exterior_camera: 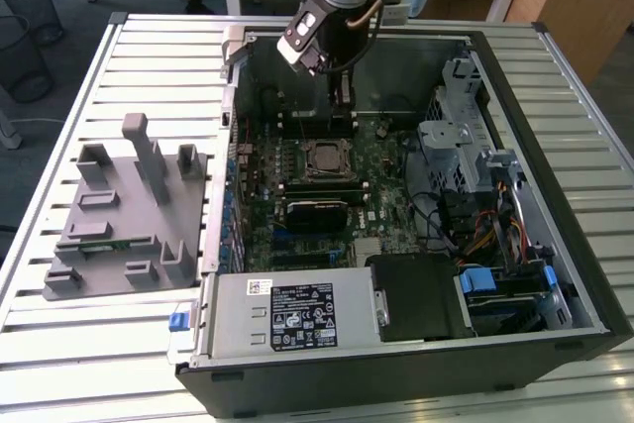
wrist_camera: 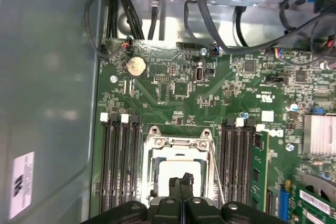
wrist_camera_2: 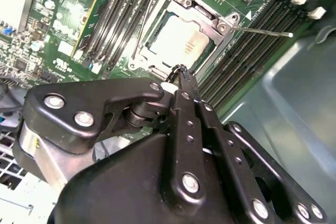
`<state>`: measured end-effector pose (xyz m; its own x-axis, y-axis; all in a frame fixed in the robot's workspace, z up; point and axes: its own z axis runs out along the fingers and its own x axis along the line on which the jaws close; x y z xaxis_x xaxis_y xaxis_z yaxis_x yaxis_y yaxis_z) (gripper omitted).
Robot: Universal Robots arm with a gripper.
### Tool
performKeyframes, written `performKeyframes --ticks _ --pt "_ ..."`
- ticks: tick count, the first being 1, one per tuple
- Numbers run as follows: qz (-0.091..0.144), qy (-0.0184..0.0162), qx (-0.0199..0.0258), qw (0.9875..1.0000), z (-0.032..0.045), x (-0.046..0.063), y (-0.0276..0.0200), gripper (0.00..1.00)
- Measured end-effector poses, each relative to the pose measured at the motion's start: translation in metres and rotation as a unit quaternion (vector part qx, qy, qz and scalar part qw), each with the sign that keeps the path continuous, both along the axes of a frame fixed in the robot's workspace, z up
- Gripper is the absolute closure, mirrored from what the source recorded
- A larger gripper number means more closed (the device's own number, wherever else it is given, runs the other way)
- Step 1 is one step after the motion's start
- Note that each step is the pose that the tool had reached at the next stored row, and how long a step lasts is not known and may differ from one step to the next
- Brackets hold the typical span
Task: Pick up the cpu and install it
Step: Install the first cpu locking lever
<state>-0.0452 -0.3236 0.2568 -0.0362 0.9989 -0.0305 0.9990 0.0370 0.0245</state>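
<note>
The cpu (wrist_camera_2: 181, 43) lies inside the socket (wrist_camera_2: 220, 24); the tool (wrist_camera_2: 179, 72) hangs just above the socket, tips pinched together on nothing; if the cpu sits crooked there, clamping could damage the socket.

Cpu (wrist_camera_2: 178, 43): small square chip, pale silvery top. Lay flat, seated within metal-framed socket (wrist_camera_2: 210, 18) on green motherboard (wrist_camera_2: 60, 35), memory slots (wrist_camera_2: 121, 9) flanking both sides.
</note>
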Motion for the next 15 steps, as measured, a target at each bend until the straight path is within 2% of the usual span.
performKeyframes --ticks 5,11,13,15 --pt "0.0 0.0001 -0.0001 1.0 0.0112 0.0 0.0 0.89" --pt "0.001 0.0 0.0 1.0 0.021 0.0 0.0 0.89" --pt "0.009 0.0 0.0001 1.0 0.0213 0.0 0.0 0.89" --pt "0.027 0.0 0.0 0.9996 0.0213 0.0 0.0 0.89"
